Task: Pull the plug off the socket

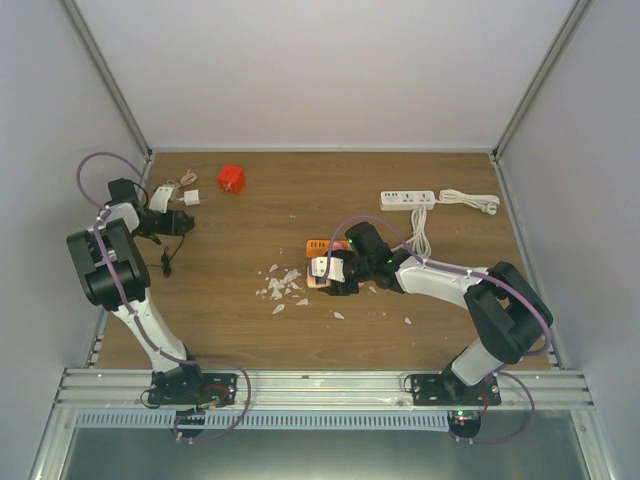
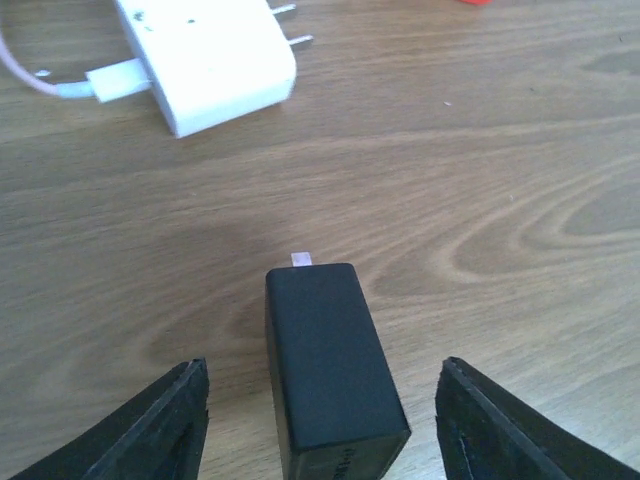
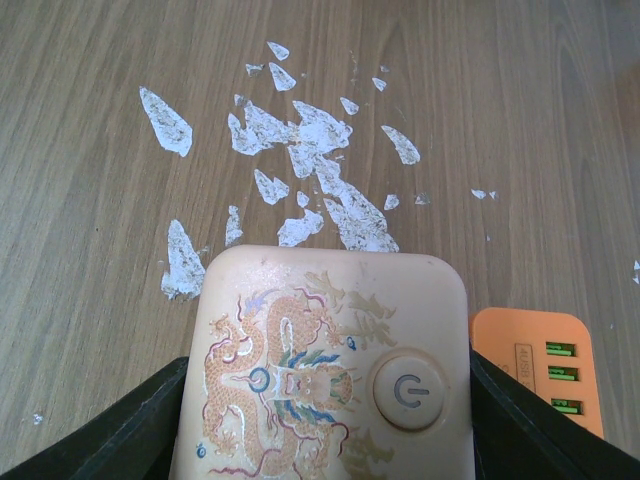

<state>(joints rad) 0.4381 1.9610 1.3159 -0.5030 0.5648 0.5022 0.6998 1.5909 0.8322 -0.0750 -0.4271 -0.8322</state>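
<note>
A black plug block [image 2: 335, 370] lies flat on the wooden table between the fingers of my left gripper [image 2: 322, 385], which is open and clear of both its sides. In the top view my left gripper [image 1: 178, 222] is at the far left. My right gripper [image 3: 325, 430] is shut on a cream socket block [image 3: 325, 350] with a dragon print and a power button, near the table's middle [image 1: 322, 268]. An orange socket strip [image 3: 540, 365] lies right beside it.
A white adapter [image 2: 210, 60] with bare prongs and a pink cable lies just beyond the black plug. A red cube [image 1: 232, 179] sits at the back left. A white power strip [image 1: 408, 199] with its cable lies at the back right. White flakes [image 3: 300, 150] litter the table's middle.
</note>
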